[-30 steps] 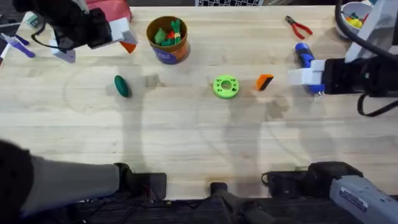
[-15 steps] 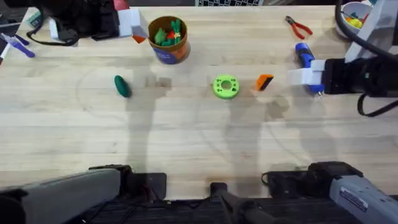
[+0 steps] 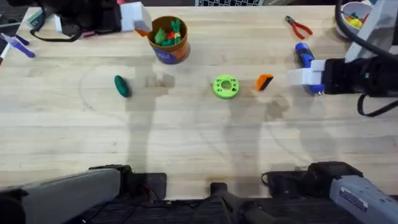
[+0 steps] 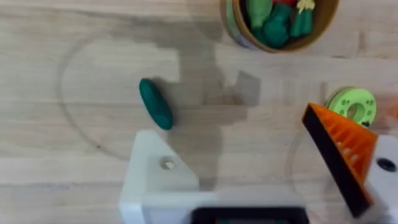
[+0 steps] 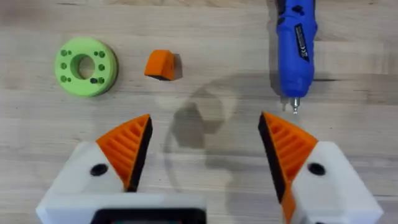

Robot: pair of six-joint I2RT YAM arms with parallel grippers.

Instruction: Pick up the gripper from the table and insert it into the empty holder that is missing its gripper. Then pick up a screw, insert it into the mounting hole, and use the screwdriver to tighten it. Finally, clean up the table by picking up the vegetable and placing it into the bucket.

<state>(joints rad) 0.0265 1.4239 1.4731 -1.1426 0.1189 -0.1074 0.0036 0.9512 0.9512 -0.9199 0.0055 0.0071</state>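
Nearest the right claw [image 5: 205,149], whose two ribbed orange pads [image 5: 127,149] are seen spread wide and holding nothing, bare wood lies directly between the tips. Just beyond the gap the small orange fingertip piece [image 5: 161,65] rests on the table, untouched, and it is judged the first thing to be lifted; being short and wedge-shaped, it could squirt out from ribbed pads closed off-centre. Close beside it the bright green ring-shaped disc [image 5: 86,66] lies, so a descent skewed toward that side could knock the disc or pinch it by mistake. On the claw's other side the blue electric screwdriver [image 5: 296,43] lies with its metal tip toward the pad; it could be nudged and rolled out of reach. The left claw [image 4: 261,162] is carried high near the far left of the table, with its bare white holder [image 4: 155,174] on one side and one orange pad [image 4: 342,152] on the other, held apart and empty. The mounting hole [image 4: 167,164] is small, so a slightly tilted fingertip would likely jam. Below it the dark green vegetable [image 4: 155,103] lies free, and farther off stands the orange-brown bucket [image 4: 242,34], already crowded, where a drop could bounce out.
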